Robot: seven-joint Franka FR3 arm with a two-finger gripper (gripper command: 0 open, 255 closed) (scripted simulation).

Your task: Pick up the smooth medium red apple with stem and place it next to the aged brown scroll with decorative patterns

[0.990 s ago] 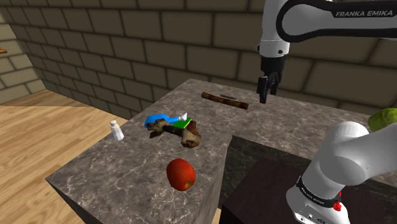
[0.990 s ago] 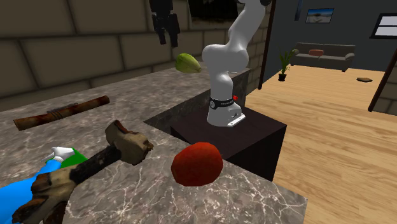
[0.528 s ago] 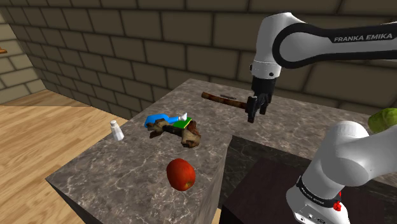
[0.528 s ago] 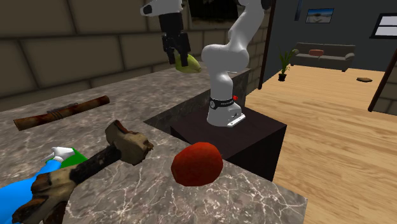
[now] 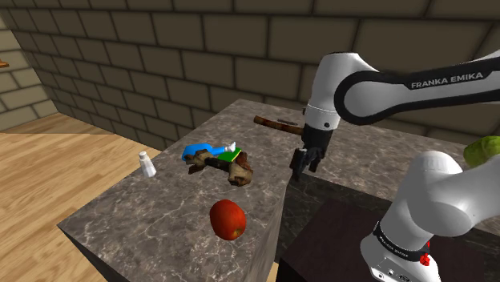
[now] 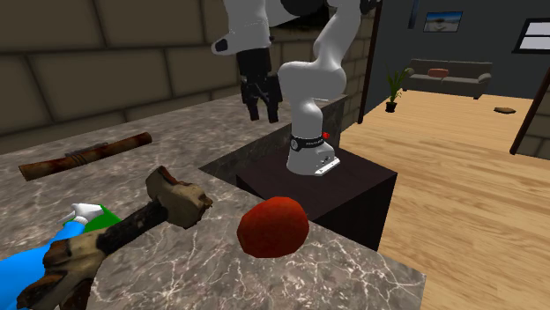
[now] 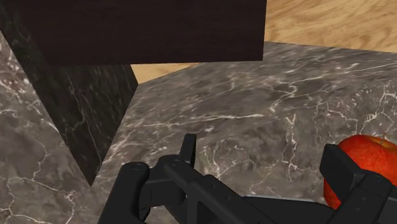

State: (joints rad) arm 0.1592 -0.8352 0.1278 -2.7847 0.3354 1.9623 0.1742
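Note:
A smooth red apple (image 5: 227,219) lies near the front edge of the marble counter (image 5: 152,216); it is large in the second exterior view (image 6: 272,226). The brown scroll (image 5: 276,123) lies at the counter's far end, at the second exterior view's left (image 6: 84,155). My black gripper (image 5: 300,167) hangs open above the counter's edge beside the stand, between scroll and apple, nothing in it. From the second exterior view, the gripper (image 6: 266,107) points down. In the wrist view the apple (image 7: 368,156) sits partly behind one fingertip (image 7: 343,168), outside the open gripper (image 7: 264,165).
A blue, green and brown jumble of objects (image 5: 216,160) lies mid-counter between scroll and apple. A small white shaker (image 5: 147,164) stands at the counter's left edge. The dark stand (image 5: 320,240) abuts the counter. A green object (image 5: 485,148) shows at the right edge.
The gripper has come down from high beside the scroll and moved toward the near side of the counter, closer to the apple. The apple and scroll have not moved.

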